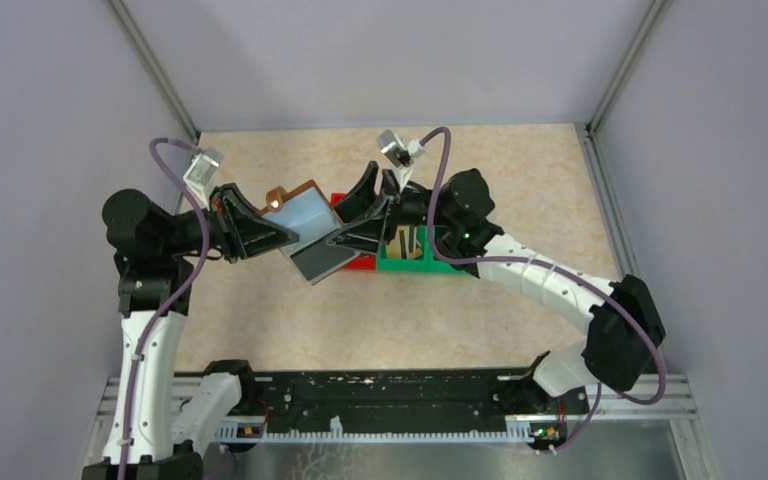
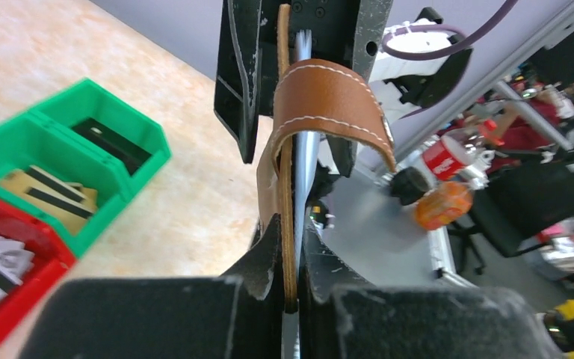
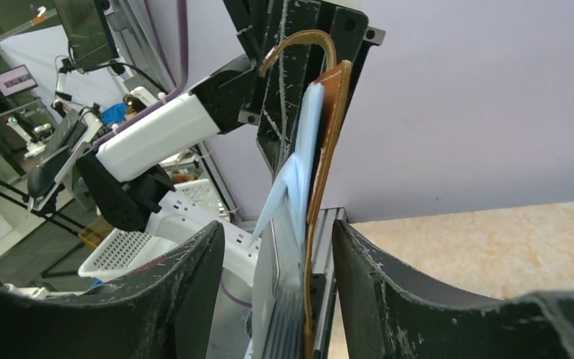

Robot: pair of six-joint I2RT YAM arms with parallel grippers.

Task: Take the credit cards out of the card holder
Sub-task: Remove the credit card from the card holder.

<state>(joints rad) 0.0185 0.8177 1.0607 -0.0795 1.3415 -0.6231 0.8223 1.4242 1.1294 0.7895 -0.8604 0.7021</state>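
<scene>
A beige marbled table (image 1: 520, 180) sits between plain lilac-grey walls (image 1: 380, 60), and both arms meet over its middle, toward the upper centre of the overhead view. There the card holder (image 1: 298, 215) hangs in the air between them, opened out, its pale grey-blue inside facing up and a brown leather edge along its upper left. A darker grey flat panel (image 1: 318, 263) shows at its lower end; whether that is a card or a pocket leaf cannot be told. The left gripper (image 2: 291, 247) has its fingers pressed together on the brown edge of the holder, and the stitched snap tab (image 2: 329, 93) loops over just above them in its wrist view. The right gripper (image 3: 278, 232) has its fingers apart, one on each side of the holder, which stands edge-on in the gap with space showing on both sides. Below and right of the holder in the overhead view, a red bin (image 2: 15, 314) and a green bin (image 2: 142, 134) stand side by side on the table, touching. Gold credit cards (image 2: 41, 191) with dark stripes lie in the green bin's near compartment, and several whitish cards lie in the red one.
</scene>
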